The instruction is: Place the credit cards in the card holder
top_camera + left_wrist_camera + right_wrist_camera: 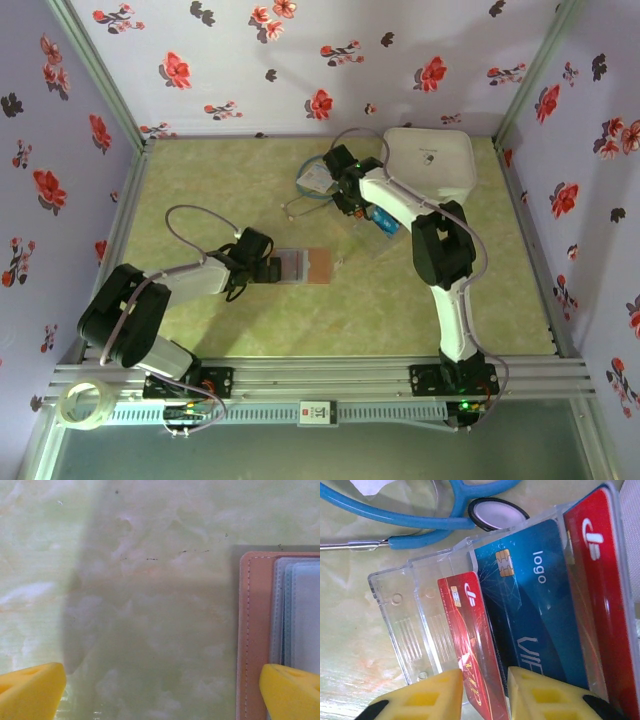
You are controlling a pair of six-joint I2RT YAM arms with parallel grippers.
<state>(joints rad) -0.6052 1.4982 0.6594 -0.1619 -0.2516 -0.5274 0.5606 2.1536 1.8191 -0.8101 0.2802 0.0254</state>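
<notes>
The right gripper (485, 700) has its blocky yellow fingers (420, 697) narrowed around the lower part of a glossy red VIP card (470, 630). One pad sits on each side of the thin plastic, which slants across the slot between them. Whether they press it firmly cannot be told. This is one of three credit cards standing on edge in a clear, hard plastic rack (405, 615) with moulded ribs and divider walls. In the next slot is a blue card (530, 605) with a gold chip and the word "logo". Beyond that is a second red card (600, 580) with a white emblem. Just behind the rack lies a stethoscope (435, 522) with smooth blue tubing and a round, dark-rimmed chest piece. In the overhead view, the rack (378, 222) sits toward the far right of the table, close to a white square case (430, 160) with rounded corners.

The left gripper (162, 700) is spread fully wide, holding nothing, over the pale green, marble-patterned table (150, 605). Its right fingertip overlaps the edge of the card holder (255, 630). The holder lies open and flat, a pinkish-tan, leather-like rectangle with a stitched border and a rounded corner. Inside it are stacked translucent greyish sleeves (300, 615). From above, the card holder (318, 266) rests near the table's middle, just beside the left gripper (265, 268).
</notes>
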